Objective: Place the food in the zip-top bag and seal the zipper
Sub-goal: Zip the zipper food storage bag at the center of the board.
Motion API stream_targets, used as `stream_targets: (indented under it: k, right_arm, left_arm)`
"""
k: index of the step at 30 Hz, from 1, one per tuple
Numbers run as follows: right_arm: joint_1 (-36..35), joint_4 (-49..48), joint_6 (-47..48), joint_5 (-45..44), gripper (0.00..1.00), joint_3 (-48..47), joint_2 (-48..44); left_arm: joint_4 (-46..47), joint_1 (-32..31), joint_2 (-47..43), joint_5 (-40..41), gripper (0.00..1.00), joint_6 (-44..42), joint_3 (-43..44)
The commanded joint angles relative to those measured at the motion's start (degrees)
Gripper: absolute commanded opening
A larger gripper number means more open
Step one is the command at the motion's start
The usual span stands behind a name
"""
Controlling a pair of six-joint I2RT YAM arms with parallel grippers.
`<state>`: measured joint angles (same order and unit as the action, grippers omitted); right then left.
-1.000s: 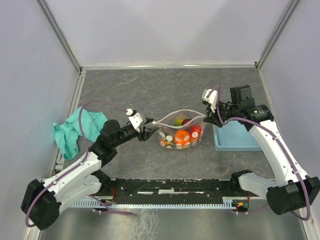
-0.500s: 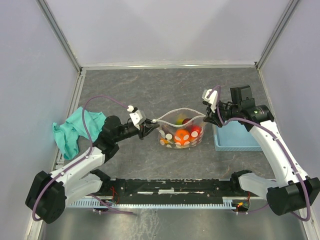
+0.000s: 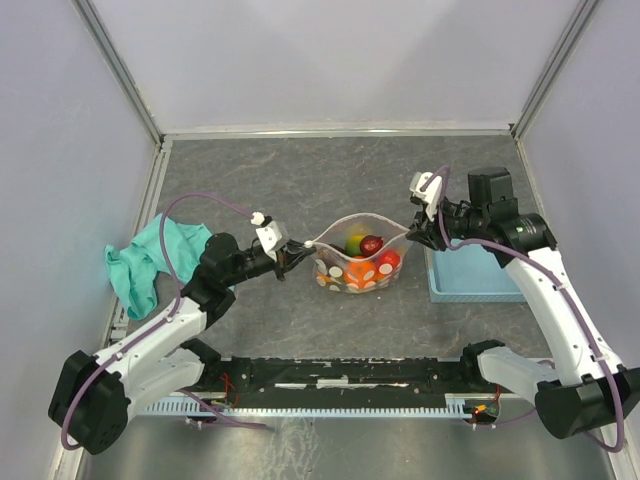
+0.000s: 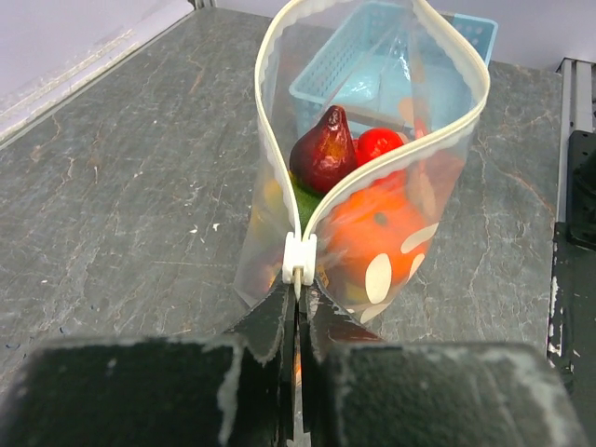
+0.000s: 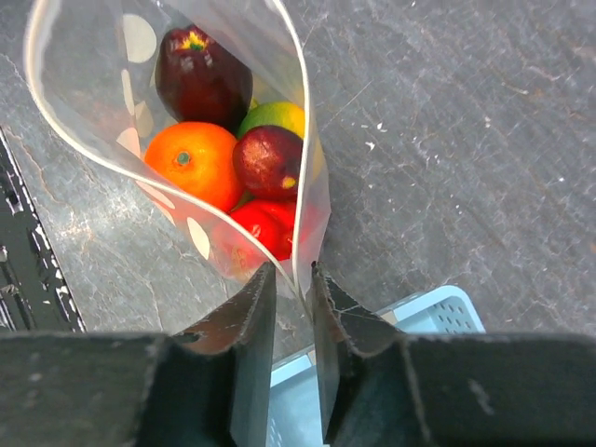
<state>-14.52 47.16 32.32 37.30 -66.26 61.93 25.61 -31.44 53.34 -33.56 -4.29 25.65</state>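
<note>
The zip-top bag (image 3: 357, 268) stands upright mid-table with its mouth gaping, and the food (image 3: 366, 245) lies inside it. My left gripper (image 3: 296, 256) is shut on the bag's left end; in the left wrist view (image 4: 299, 296) it pinches just below the white slider (image 4: 300, 258) of the zipper (image 4: 268, 140). My right gripper (image 3: 413, 232) is at the bag's right corner, its jaws (image 5: 291, 279) slightly apart with the thin bag edge running between them. Inside I see an orange (image 5: 193, 163), a dark red apple (image 5: 200, 79), a green-yellow fruit (image 5: 277, 116) and a red piece (image 5: 261, 228).
A blue plastic basket (image 3: 470, 280) sits right of the bag, directly under my right gripper (image 5: 428, 317). A teal cloth (image 3: 150, 260) lies at the table's left edge. A black rail (image 3: 340, 375) runs along the near edge.
My left gripper closed onto the zipper end of the bag. My right gripper's jaws parted from their shut grip on the bag corner, and the bag's mouth now gapes wider.
</note>
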Motion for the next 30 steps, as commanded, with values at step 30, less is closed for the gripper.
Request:
stream_targets:
  k: [30]
  right_arm:
    - [-32.89,-13.42,3.24,-1.81,0.48,-20.1,20.72]
  left_arm:
    - [-2.66,0.19,-3.41,-2.33,0.03,-4.3,3.3]
